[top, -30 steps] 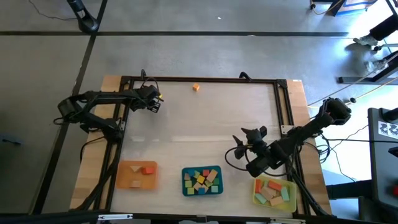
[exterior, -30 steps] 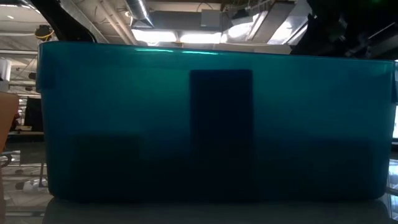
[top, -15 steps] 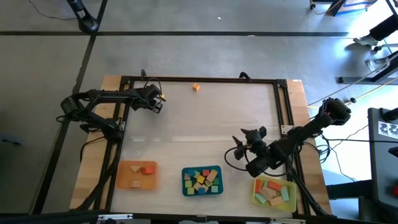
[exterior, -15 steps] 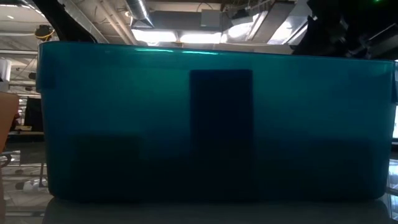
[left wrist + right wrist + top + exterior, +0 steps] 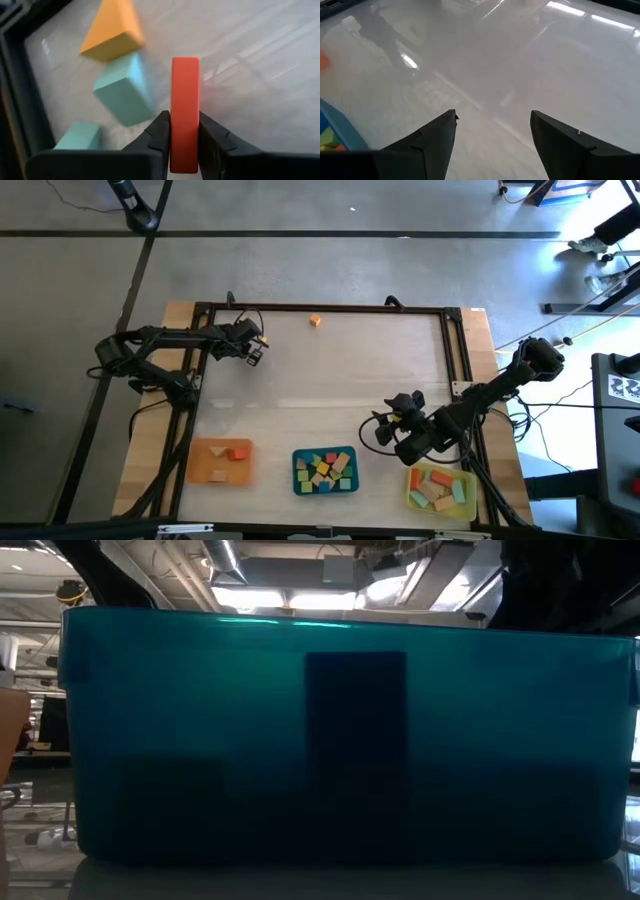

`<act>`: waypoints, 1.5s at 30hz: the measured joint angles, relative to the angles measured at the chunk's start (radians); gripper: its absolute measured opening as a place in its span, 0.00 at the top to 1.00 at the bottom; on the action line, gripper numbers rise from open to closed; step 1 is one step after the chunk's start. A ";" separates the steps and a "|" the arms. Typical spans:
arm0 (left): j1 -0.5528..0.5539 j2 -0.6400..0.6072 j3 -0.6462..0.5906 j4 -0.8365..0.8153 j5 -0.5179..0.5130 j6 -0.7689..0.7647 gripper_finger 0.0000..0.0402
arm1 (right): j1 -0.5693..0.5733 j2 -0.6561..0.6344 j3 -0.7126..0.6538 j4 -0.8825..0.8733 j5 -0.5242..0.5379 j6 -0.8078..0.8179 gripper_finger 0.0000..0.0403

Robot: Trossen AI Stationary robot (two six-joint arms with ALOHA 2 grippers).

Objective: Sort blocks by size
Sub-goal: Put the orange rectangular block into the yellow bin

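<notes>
Step in hand: I judge a pick-up; my left gripper [image 5: 184, 142] has its fingers pressed on a flat red block [image 5: 184, 112], upper left of the high view.
Nearby blocks: an orange wedge [image 5: 112, 31] and two mint blocks [image 5: 124, 90] lie just beside it.
Next move: lift clear, then carry to a tray; orange tray [image 5: 205, 471], teal tray [image 5: 297, 476], yellow tray [image 5: 414, 494] sit along the bottom.
Stray block: one orange block [image 5: 315, 321] at top centre.
Right gripper [image 5: 492, 122]: open, empty, well above bare table, lower right.

No readable text, label, brand, number or sign seen anywhere on the table, trays, blocks or arms.
</notes>
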 joint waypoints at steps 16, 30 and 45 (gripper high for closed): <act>-0.478 -0.348 0.000 0.139 0.145 0.029 0.85 | 0.000 0.000 0.000 0.291 0.106 -0.385 0.37; -0.793 -0.366 0.000 0.510 0.218 0.112 0.85 | -0.162 0.117 0.000 0.889 -0.142 -0.930 0.37; -0.933 -0.260 0.000 0.792 0.218 0.165 0.84 | -0.269 0.324 0.000 1.527 -0.429 -1.156 0.37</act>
